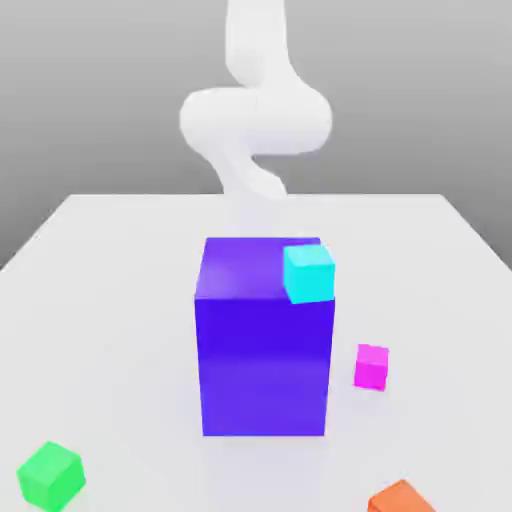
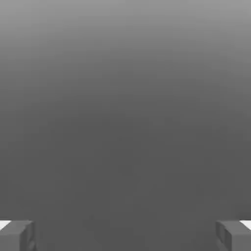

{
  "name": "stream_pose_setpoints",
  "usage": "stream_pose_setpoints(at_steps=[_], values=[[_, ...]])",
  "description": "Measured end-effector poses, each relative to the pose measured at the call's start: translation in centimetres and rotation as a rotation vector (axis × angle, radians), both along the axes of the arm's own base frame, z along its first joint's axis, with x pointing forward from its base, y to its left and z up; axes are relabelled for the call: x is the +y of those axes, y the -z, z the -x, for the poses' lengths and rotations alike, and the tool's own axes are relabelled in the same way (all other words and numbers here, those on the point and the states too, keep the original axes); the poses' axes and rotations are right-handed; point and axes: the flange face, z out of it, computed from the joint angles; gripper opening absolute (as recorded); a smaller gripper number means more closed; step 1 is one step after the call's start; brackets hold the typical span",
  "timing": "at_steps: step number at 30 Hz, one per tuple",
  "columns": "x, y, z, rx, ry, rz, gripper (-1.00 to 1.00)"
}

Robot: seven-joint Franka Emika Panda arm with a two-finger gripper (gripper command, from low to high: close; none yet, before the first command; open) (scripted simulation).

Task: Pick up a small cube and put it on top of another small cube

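The small cube, bright magenta-pink [image 1: 371, 366], rests on the white table [image 1: 110, 300] just to the exterior view's right of a big purple-blue block. Another small cube, bright green [image 1: 50, 476], sits far off at the front on the exterior view's left. My white arm [image 1: 255, 120] rises behind the big block, well away from both cubes. In the hand view my gripper [image 2: 125, 235] is open, its two grey fingertips [image 2: 17, 235] far apart with nothing between them and plain grey beyond.
The big purple-blue block [image 1: 263, 350] stands mid-table between arm and camera. A small cyan cube [image 1: 308, 273] shows at its upper right corner. A small orange cube [image 1: 400, 498] lies at the front edge on the exterior view's right.
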Motion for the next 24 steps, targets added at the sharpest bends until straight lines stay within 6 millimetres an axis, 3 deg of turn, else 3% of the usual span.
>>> stream_pose_setpoints(at_steps=[6,12,18,24], values=[[5.7,7.9,-2.9,0.113,0.160,-0.147,0.00],[9.8,16.3,-4.2,0.229,0.350,-0.278,0.00],[12.5,24.7,-3.9,0.341,0.571,-0.393,0.00],[14.2,32.6,-2.0,0.439,0.819,-0.487,0.00]])
